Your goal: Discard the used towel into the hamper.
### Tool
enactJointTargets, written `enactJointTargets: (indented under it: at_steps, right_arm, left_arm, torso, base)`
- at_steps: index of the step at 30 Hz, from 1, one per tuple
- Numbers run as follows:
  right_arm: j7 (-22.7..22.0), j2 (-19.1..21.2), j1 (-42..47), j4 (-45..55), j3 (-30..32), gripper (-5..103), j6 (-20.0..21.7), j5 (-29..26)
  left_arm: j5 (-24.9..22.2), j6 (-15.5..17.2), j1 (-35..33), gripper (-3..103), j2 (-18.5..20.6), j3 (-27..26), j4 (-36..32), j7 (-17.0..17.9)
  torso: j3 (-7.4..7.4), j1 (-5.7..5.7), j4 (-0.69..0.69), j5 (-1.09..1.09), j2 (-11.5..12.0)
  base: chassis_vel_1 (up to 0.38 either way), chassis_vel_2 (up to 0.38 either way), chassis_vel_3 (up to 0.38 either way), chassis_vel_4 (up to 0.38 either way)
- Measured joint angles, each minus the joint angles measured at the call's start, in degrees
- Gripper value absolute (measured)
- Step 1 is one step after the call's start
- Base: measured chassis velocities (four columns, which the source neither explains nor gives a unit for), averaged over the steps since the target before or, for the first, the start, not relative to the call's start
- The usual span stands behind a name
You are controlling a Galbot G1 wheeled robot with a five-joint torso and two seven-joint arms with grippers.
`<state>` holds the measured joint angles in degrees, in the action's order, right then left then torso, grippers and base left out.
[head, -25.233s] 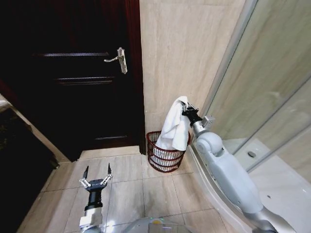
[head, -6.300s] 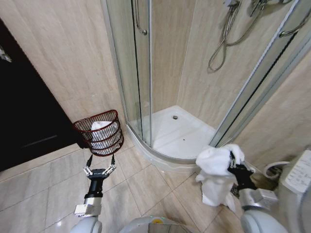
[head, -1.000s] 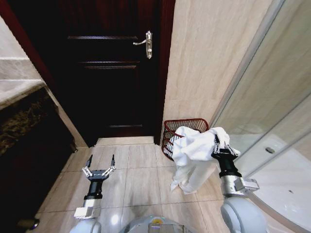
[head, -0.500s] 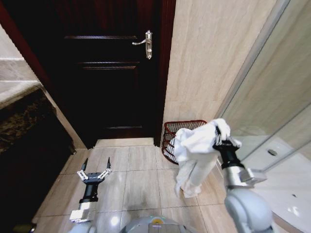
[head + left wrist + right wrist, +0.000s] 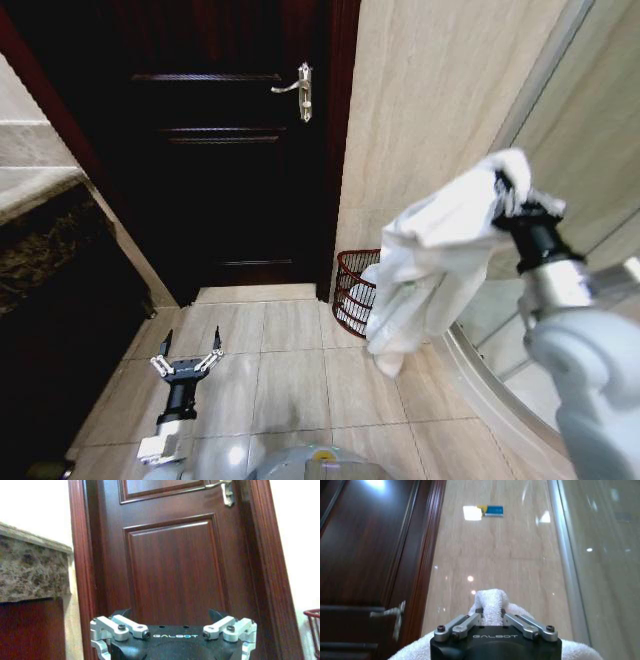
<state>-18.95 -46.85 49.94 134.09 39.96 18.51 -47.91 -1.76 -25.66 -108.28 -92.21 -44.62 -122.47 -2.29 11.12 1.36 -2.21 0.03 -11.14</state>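
While clamped on the white towel [image 5: 435, 262], right gripper [image 5: 518, 203] hangs high — above the hamper [image 5: 352, 292] (wall corner) | left gripper [image 5: 185, 362] spread, low over beige tiled floor [image 5: 290, 365] | dark door [image 5: 215, 150] ahead

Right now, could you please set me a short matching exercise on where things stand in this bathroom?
Things:
1. towel
2. hamper
3. left end effector
4. door handle

States:
A. open, low over the floor tiles
B. on the dark door
C. on the floor by the wall, partly hidden
D. hanging from the right end effector

Pairs: 1-D, 2-C, 3-A, 4-B
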Motion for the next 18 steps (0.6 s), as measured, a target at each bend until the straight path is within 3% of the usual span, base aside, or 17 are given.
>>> enactJointTargets:
  at_steps: [2,7,10,15,16,18]
  right_arm:
    - [-0.6,2.3,-8.7,-3.7,-2.6,7,0.7,-3.4]
    - [0.0,5.1,-21.4,-11.0,-6.1,7,2.3,-7.8]
    - [2.4,7.0,-32.4,-17.2,-9.0,7,3.2,-10.3]
    - [3.8,8.1,-42.9,-23.8,-14.2,7,3.6,-13.1]
    - [3.8,8.1,-46.3,-25.7,-16.3,7,3.9,-13.8]
    - [3.8,6.6,-55.1,-30.6,-22.7,7,4.4,-14.5]
  left_arm:
    - [-3.0,0.0,1.0,100,0.4,-0.1,1.0,-3.6]
    - [-6.4,0.6,4.0,100,2.9,-0.4,2.3,-6.4]
    - [-7.9,4.0,6.2,100,5.4,-1.5,0.6,-7.9]
    - [-9.3,8.1,7.2,100,8.0,-1.9,-2.9,-8.8]
    - [-9.6,9.0,7.1,100,8.6,-1.9,-3.7,-8.9]
    - [-9.8,9.6,7.0,100,9.1,-1.7,-4.8,-9.4]
  torso:
    - [0.00,0.00,-0.02,-0.05,0.0]
    - [0.00,0.00,-0.01,0.00,0.0]
    - [0.00,0.01,-0.01,-0.03,0.0]
    - [-0.01,0.00,0.01,0.00,0.0]
    - [0.00,0.00,0.01,0.05,0.0]
    - [-0.01,0.00,0.01,-0.06,0.0]
  base:
    - [0.000,0.000,0.000,0.000]
    - [0.000,0.000,0.000,0.000]
    - [0.000,0.000,0.000,0.000]
    - [0.000,0.000,0.000,0.000]
    - [0.000,0.000,0.000,0.000]
    - [0.000,0.000,0.000,0.000]
